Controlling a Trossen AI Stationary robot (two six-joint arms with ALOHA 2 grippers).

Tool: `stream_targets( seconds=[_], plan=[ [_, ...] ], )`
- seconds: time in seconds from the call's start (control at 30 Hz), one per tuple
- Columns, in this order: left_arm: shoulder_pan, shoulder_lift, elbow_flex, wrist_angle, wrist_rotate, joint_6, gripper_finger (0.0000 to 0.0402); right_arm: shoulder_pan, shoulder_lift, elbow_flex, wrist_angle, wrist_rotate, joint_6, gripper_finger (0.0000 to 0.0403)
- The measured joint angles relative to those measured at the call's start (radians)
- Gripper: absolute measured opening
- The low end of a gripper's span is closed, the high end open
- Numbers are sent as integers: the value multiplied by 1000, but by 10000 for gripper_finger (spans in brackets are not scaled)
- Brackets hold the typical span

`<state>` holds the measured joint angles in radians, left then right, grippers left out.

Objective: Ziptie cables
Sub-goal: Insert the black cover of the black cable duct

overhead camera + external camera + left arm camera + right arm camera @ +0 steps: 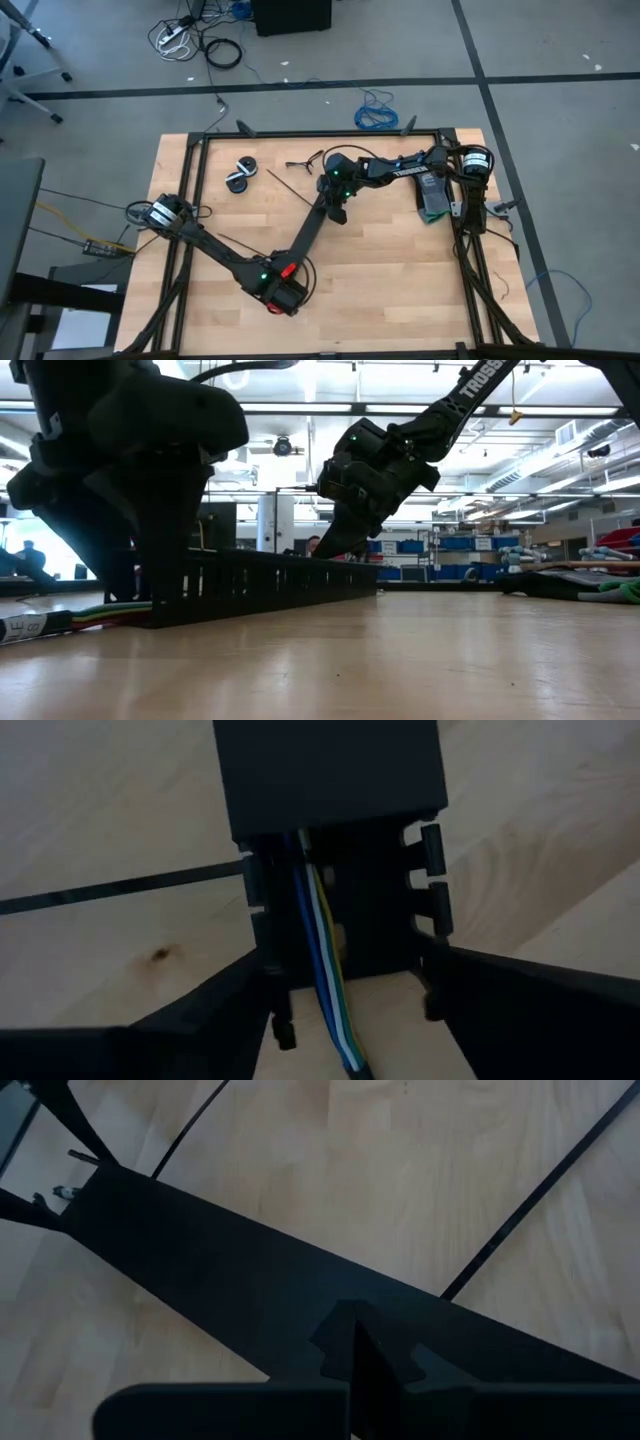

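A long black slotted duct (305,235) lies flat on the wooden table, slanting from near centre to far centre. The cables (325,950), blue, white, yellow and green wires, run inside it and come out of its near end (80,615). My left gripper (345,1010) straddles that near end. My right gripper (355,1360) is shut at the duct's far end (335,195). Thin black zipties (530,1200) (110,887) lie flat on the wood beside the duct. My left gripper takes the duct's near end between its two fingers, one on each slotted side wall (432,935). The fingers come steeply from above and lie across the duct. The duct stays flat on the table. My right gripper sets its shut fingertips (340,1345) on the duct's flat top (250,1280) near its far end. It slants down from the table's right. The fingertips themselves hide the spot of contact.
Two small black rolls (240,175) and a black tool (300,162) lie at the far left of the table. A green-and-black object (435,195) sits at the right by the right arm's base. Bare wood lies near and right of the duct.
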<state>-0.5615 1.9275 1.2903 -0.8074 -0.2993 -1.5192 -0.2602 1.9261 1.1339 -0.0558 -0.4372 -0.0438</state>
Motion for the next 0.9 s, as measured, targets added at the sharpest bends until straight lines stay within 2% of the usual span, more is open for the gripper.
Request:
stream_targets(
  seconds=[0.17, 0.27, 0.47, 0.7, 0.9],
  plan=[
    [1, -1, 1, -1, 8, 0, 213, -9, 0, 0, 1, -2, 1, 0],
    [1, -2, 2, 0, 10, -2, 203, -13, 0, -1, 6, -6, 16, 0],
    [8, -2, 2, -2, 14, -6, 201, 20, 3, -3, 58, 9, 90, 0],
    [17, -2, 2, -3, 24, 0, 200, 101, 5, -2, 66, 26, 80, 0],
    [17, -2, 2, -3, 28, -1, 200, 98, 5, -1, 67, 19, 47, 0]
  ],
)
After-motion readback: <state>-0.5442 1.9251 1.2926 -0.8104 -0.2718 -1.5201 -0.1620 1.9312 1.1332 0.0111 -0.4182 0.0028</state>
